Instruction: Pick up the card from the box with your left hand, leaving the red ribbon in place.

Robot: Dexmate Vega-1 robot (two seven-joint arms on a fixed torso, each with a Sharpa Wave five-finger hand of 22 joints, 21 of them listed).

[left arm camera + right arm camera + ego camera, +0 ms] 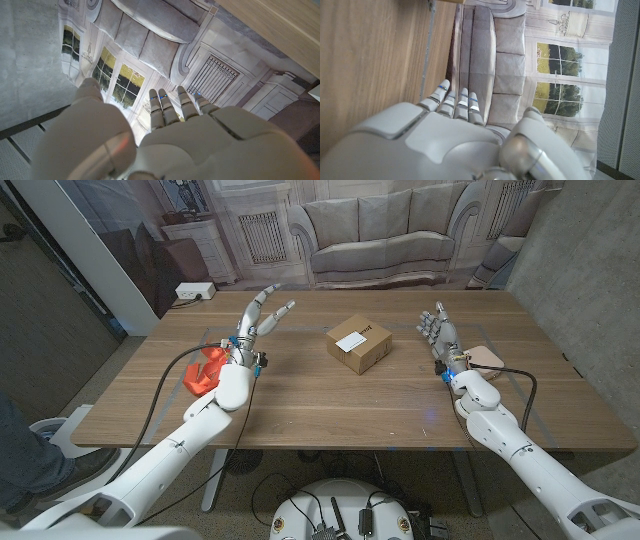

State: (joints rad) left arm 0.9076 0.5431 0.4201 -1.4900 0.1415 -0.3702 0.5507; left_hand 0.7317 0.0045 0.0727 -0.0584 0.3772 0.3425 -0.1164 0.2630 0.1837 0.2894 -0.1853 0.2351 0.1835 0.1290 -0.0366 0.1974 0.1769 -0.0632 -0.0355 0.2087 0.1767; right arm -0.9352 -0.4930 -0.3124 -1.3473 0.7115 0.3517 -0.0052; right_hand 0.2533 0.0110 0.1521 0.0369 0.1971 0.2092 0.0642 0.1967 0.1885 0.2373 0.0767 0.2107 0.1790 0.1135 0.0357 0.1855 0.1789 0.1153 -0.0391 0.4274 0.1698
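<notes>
Left robot hand [262, 317] raised, fingers spread, holding nothing, ready to reach for card [351, 338] on box [358, 345]. Ribbon [204, 370] on bench [330, 405] alongside. Right robot hand [438, 330] idle, empty.

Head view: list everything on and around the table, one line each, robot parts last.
Box: one, brown cardboard, table centre, white card on top.
Ribbon: one, red, bunched on the table beside the left wrist.
Pinkish object: one, right of the right hand; too small to identify.
Table: one, wooden.
Power strip: one, white, on the table's far left corner.
Left hand: one, white, fingers spread, holding nothing.
Right hand: one, white, holding nothing.
</notes>
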